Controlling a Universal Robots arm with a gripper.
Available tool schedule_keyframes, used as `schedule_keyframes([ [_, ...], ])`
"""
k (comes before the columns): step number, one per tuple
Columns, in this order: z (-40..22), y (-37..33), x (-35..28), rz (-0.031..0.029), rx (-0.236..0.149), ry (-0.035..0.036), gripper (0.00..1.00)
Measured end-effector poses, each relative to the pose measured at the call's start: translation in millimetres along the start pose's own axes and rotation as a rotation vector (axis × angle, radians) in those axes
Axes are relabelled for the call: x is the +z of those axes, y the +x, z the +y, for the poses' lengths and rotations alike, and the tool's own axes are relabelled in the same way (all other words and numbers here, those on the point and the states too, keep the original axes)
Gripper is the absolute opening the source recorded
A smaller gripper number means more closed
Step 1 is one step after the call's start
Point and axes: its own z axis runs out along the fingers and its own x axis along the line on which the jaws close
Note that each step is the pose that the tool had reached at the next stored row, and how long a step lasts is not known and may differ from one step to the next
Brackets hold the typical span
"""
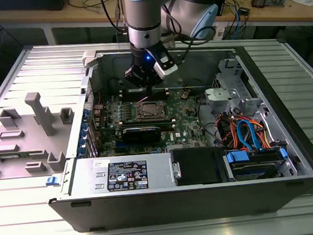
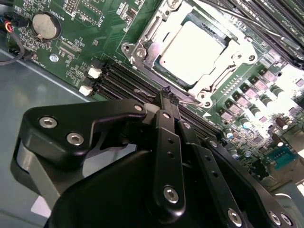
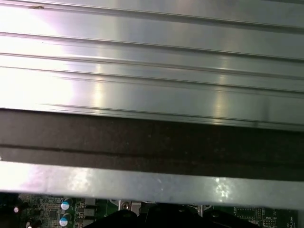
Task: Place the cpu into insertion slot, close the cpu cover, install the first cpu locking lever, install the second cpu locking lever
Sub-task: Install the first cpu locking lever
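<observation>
As the arm hung over the open computer case (image 1: 288,156), its gripper (image 2: 167,95) had both fingers drawn together into one narrow tip, holding nothing that I could make out. The cpu (image 2: 190,50) sat in the insertion slot (image 1: 148,110) near the middle of the motherboard (image 2: 71,52), and the cpu cover (image 2: 141,45) looked to lie flat around it. The tip stood over the memory slots (image 2: 121,78) that ran along one edge of the socket, so the socket lay just ahead of the fingers. A thin locking lever (image 2: 192,100) ran along that same socket edge, parallel to the slots and right at the tip. Whether it touched the tip or stood just clear, I could not tell. I judged the lever work was in hand.
</observation>
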Motion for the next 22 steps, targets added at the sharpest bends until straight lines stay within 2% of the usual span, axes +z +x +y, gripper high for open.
schedule_keyframes([
  [18, -1.2, -14.8, 16.7, -0.0001, 0.0, -0.0016, 0.11],
  [22, -1.4, -16.1, 21.2, 0.0, 0.0, -0.0015, 0.11],
])
